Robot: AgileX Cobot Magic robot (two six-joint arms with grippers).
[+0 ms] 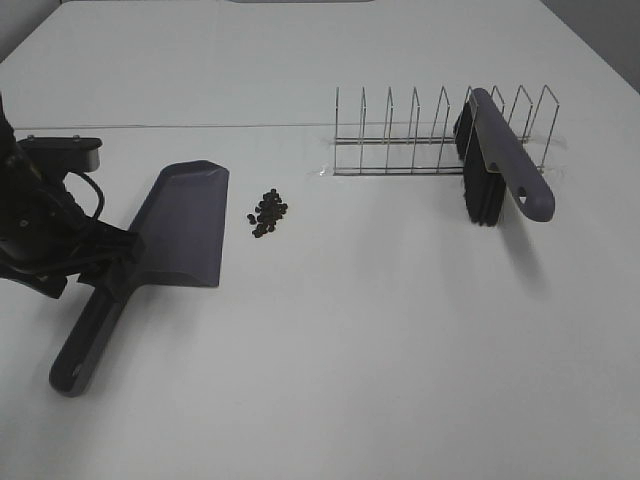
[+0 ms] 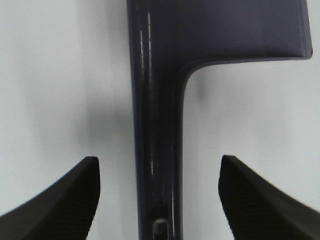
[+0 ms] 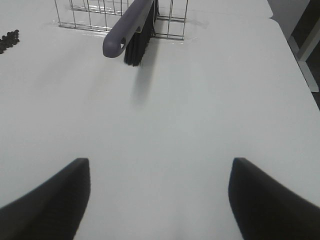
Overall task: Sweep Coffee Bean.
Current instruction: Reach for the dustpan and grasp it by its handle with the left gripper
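A loose cluster of tiny dark coffee beans (image 1: 268, 213) lies on the white table just right of the grey-purple dustpan (image 1: 180, 225); the beans also show at the edge of the right wrist view (image 3: 8, 40). The dustpan lies flat with its handle (image 1: 85, 335) pointing toward the front. My left gripper (image 1: 105, 262) is open and straddles the dustpan handle (image 2: 155, 140); its fingers (image 2: 60, 200) stand apart from it on both sides. A grey-purple brush (image 1: 505, 165) with black bristles leans in the wire rack (image 1: 420, 135). My right gripper (image 3: 160, 200) is open and empty, out of the exterior view.
The wire rack stands at the back right, taped to the table, with the brush (image 3: 131, 30) in one of its right-hand slots. A seam runs across the table (image 1: 350, 330) behind the dustpan. The table's right edge shows in the right wrist view.
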